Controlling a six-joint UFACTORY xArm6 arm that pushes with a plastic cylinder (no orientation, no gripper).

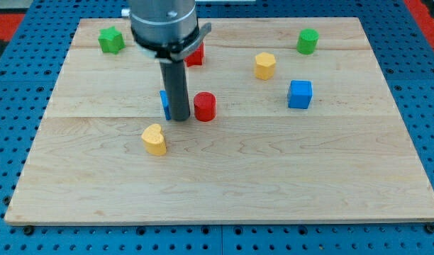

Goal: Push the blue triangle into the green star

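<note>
The blue triangle [164, 103] lies left of the board's middle, mostly hidden behind my rod; only its left edge shows. My tip [179, 117] rests on the board right against its right side. The green star [111, 40] sits near the view's top left corner of the board, well up and left of the blue triangle.
A red cylinder [205, 106] stands just right of my tip. A yellow heart [154, 139] lies below left of it. A red block [195, 54] is partly hidden behind the arm. A yellow hexagon [265, 65], blue cube [300, 93] and green cylinder [308, 41] sit at the right.
</note>
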